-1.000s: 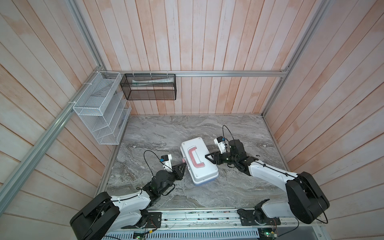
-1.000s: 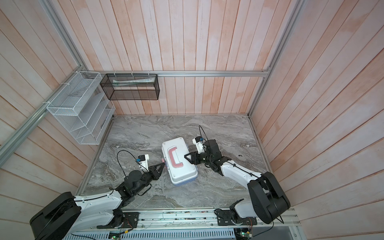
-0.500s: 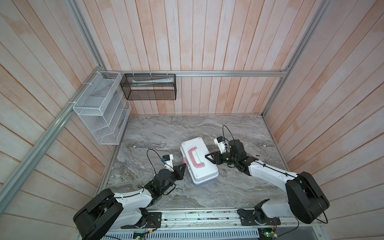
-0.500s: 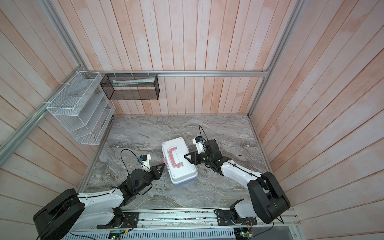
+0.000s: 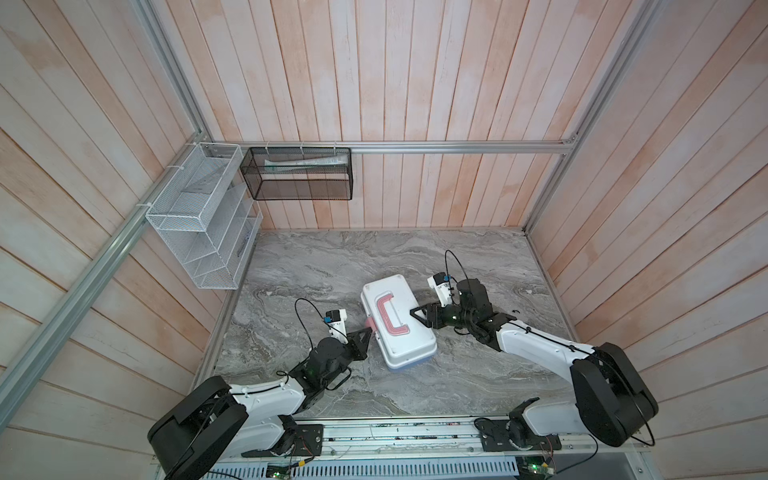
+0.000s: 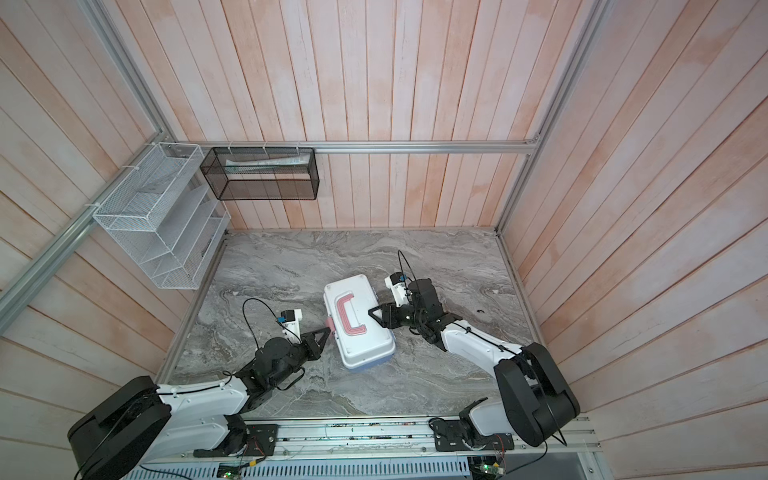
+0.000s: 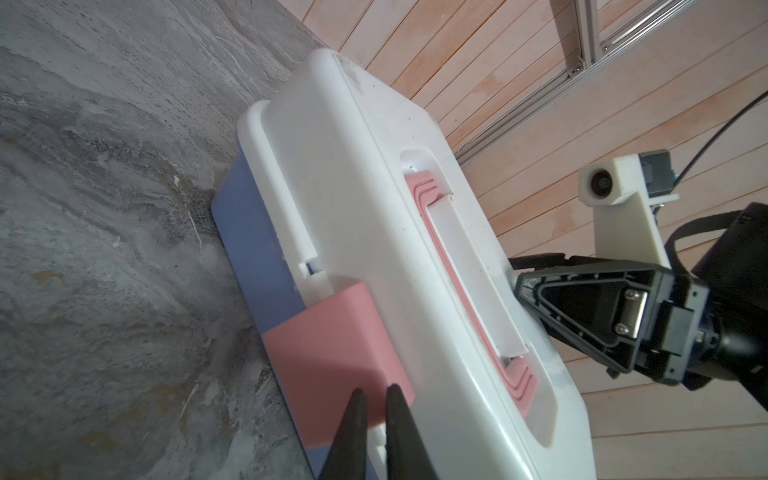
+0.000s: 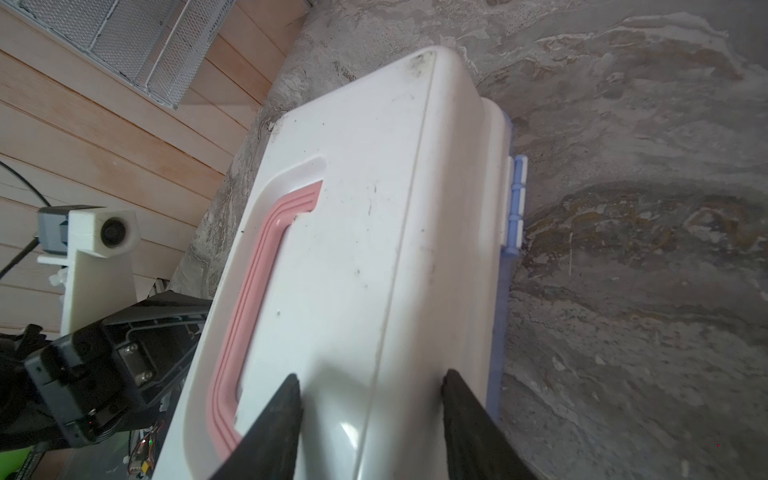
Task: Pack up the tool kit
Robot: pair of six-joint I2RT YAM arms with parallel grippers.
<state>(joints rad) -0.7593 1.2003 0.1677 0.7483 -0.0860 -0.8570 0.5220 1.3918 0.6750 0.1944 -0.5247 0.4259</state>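
Note:
The tool kit (image 5: 405, 345) (image 6: 365, 340) lies closed on the marble table in both top views: white lid, pink C-shaped handle (image 5: 390, 318), light blue base. My left gripper (image 5: 370, 330) (image 7: 376, 390) is at the case's left long side. Its jaws are almost together with nothing between them, and the tips touch the pink latch (image 7: 332, 345). My right gripper (image 5: 413, 313) (image 8: 370, 376) stands open over the lid's right side, one finger near the handle (image 8: 249, 299), the other near the hinged edge. Whatever is inside the case is hidden.
A white wire mesh basket (image 5: 203, 220) hangs on the left wall and a black mesh basket (image 5: 299, 174) on the back wall. Wooden walls close in the table on three sides. A small dark scrap (image 5: 515, 311) lies right of the right arm.
The left gripper's jaws have drawn together and its tips have edged up against the pink latch. The right arm and the case have not moved.

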